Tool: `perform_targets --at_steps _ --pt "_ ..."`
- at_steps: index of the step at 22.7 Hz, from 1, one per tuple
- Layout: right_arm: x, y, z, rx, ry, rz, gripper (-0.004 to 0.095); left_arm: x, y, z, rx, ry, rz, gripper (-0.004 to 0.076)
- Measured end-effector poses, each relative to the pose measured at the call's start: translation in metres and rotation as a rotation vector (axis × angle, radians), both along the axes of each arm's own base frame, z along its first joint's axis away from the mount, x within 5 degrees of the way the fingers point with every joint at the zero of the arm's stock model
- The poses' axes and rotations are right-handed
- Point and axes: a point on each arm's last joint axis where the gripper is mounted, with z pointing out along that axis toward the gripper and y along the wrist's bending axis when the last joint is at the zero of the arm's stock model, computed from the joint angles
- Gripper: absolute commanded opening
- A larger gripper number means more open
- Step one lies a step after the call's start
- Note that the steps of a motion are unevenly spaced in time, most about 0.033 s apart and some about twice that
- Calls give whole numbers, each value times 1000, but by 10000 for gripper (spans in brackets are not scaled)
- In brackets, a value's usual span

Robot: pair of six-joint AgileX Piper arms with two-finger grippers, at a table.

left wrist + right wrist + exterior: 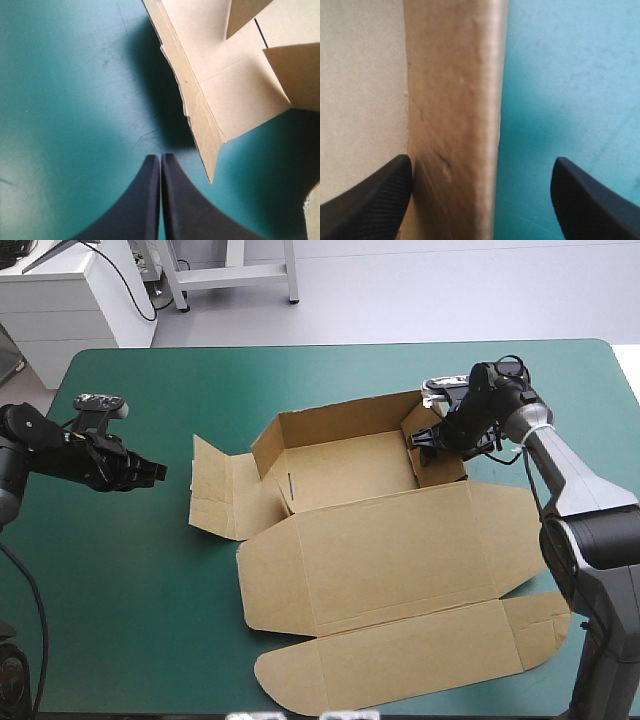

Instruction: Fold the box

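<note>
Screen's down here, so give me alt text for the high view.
A brown cardboard box lies half-formed on the teal-green table cover, far and right walls raised, lid flat toward the near edge. The right claw is at the right wall; the left claw is apart, left of the box.

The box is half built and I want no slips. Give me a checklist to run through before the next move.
1. Grasp ready, right end effector open astride the brown cut-board box's right wall: ok.
2. That wall standing: ok.
3. Other arm clear, left end effector shut above the teal-green table cover: ok.
4. Tucked-in left side flap: not ok, it splays outward.
5. Flat lid panel toward the near edge: ok.
6. Locked right wall: cannot tell.
</note>
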Motion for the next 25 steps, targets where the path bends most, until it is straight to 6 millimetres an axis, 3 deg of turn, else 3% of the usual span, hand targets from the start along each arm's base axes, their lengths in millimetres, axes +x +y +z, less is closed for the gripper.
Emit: perform_targets --at_steps 6,8,10,11,15,19,22,24,25 --pt "3 0 1 5 -40 -3 616 0 0 0 0 0 0 -8" --pt "4 0 1 3 -48 7 435 0 0 0 0 0 0 -8" --pt "4 0 1 -1 -49 18 54 0 0 0 0 0 0 -8" --pt "4 0 1 -4 -49 28 1 0 0 0 0 1 0 -8" --pt "3 0 2 -26 -50 70 -8 -3 -1 -1 -8 36 -17 -8" --pt "3 -5 26 -101 -44 109 -8 -4 -2 -1 -13 38 -22 -8" --pt "-5 -12 57 -150 -117 99 -8 -4 -2 -1 -12 38 -26 -8" --pt "-20 -15 86 -141 -180 89 -11 -4 -2 -1 -12 37 -25 -8" --pt "-37 -17 113 -121 -240 75 -14 -3 -2 -1 -11 28 -21 -8"
